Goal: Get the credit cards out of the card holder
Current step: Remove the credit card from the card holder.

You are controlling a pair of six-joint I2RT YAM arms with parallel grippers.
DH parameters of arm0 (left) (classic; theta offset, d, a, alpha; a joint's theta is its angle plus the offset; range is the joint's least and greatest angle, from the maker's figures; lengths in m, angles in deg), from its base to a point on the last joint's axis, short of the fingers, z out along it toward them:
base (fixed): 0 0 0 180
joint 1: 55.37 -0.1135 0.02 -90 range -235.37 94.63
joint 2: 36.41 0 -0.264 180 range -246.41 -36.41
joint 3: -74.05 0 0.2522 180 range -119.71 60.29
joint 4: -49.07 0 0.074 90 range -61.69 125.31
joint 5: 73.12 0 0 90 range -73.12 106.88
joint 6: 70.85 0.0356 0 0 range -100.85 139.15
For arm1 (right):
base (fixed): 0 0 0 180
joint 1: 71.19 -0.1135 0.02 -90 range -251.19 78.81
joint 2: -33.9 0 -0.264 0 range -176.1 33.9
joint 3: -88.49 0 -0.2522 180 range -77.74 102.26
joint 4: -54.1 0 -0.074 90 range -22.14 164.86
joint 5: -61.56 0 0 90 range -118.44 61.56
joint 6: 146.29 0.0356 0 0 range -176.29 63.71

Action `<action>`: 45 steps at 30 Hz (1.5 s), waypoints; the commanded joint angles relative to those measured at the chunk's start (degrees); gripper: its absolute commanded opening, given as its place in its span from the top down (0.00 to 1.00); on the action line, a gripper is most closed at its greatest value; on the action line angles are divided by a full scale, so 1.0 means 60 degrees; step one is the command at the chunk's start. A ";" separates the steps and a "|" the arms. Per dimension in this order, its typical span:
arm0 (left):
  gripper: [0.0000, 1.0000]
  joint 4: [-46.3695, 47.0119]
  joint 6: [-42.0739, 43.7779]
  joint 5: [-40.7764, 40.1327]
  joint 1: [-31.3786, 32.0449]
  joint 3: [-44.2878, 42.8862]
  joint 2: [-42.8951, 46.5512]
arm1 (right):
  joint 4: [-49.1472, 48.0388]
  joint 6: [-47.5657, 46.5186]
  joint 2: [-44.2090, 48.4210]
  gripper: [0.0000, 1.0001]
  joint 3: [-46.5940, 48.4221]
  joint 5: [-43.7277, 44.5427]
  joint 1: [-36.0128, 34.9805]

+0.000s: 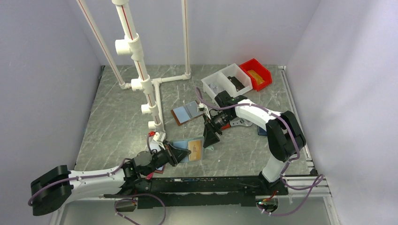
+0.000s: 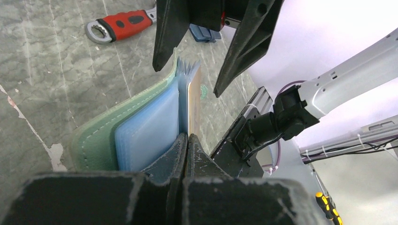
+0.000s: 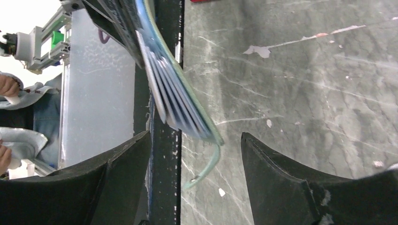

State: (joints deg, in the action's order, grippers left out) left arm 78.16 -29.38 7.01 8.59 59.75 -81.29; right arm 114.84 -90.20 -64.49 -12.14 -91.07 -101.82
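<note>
The card holder (image 1: pixel 184 148) is held up above the front middle of the table, with a mint-green cover (image 2: pixel 94 136) and light blue sleeves (image 2: pixel 150 124). A tan credit card (image 1: pixel 196 150) shows in its right side, and its edge (image 2: pixel 194 101) stands up among the sleeves. No dark brown card shows. My left gripper (image 1: pixel 180 155) (image 2: pixel 187 139) is shut on the holder's near edge, pinching the raised sleeves. My right gripper (image 1: pixel 210 137) (image 3: pixel 196 140) is open, its fingers (image 2: pixel 244 42) on either side of the holder's far edge. The sleeves (image 3: pixel 173 93) and a green strap (image 3: pixel 209 161) hang between them.
A brown-edged folder (image 1: pixel 187 112) lies behind the holder. A white bin (image 1: pixel 224 84) and a red bin (image 1: pixel 256 73) stand at the back right. A white pipe frame (image 1: pixel 141 84) rises at the left. A red-handled wrench (image 2: pixel 122 26) lies beyond the holder.
</note>
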 commanded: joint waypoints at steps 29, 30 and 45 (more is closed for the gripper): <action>1.00 0.1061 0.0489 0.0630 0.0048 0.0309 0.0507 | 0.1893 -0.2338 0.0182 0.71 0.0492 -0.1835 -0.0204; 1.00 0.1063 0.0492 0.0650 0.0047 0.0303 0.0511 | 0.1852 -0.2267 0.0188 0.71 0.0485 -0.1848 -0.0204; 1.00 0.2834 0.0710 0.1285 0.0047 0.0001 -0.0824 | 0.0391 -0.0236 0.0221 0.83 0.0154 -0.2374 -0.0301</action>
State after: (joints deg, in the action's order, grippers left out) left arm 85.02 -25.62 10.85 8.51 59.73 -84.94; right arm 122.45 -93.52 -64.49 -11.83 -99.13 -102.69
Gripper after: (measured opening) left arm 0.018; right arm 0.202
